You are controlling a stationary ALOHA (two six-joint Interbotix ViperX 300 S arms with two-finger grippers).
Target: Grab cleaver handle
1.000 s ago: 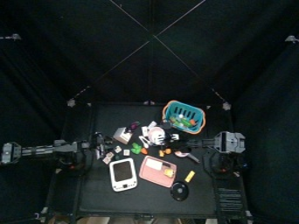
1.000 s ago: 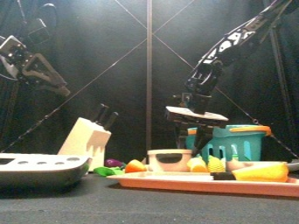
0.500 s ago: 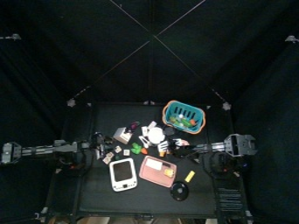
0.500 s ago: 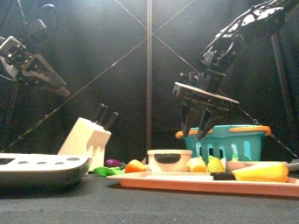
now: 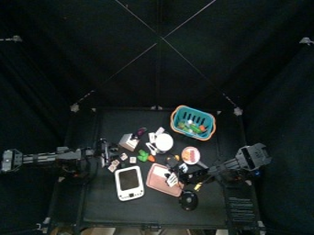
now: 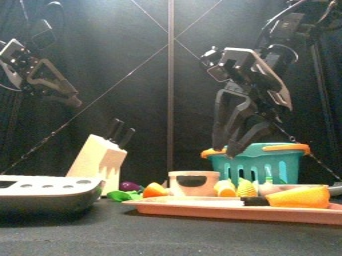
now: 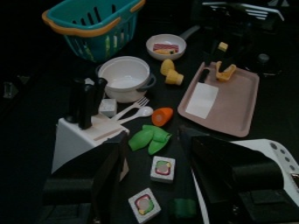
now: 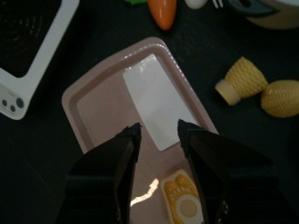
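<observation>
The cleaver (image 8: 158, 92) lies flat on the pink tray (image 8: 93, 96) and shows as a white blade. In the left wrist view its blade (image 7: 198, 101) ends in a short black handle (image 7: 201, 77). My right gripper (image 8: 162, 144) hovers open right above the tray, jaws either side of the blade's near end. The handle is hidden at the jaws in that view. From above, the right gripper (image 5: 193, 179) is over the tray (image 5: 163, 179) near the table's front. My left gripper (image 7: 176, 188) hovers open at the table's left (image 5: 105, 158).
A teal basket (image 5: 193, 117) stands at the back. A white bowl (image 7: 122, 74) and a knife block (image 7: 82, 131) sit left of centre. A white toy stove borders the tray. A carrot (image 8: 166, 10), yellow toy foods (image 8: 239, 83) and a fried egg (image 8: 181, 197) lie nearby.
The right arm has swung from the middle of the table toward the front, over the pink tray, with its jaws open throughout. The left arm has not moved.
</observation>
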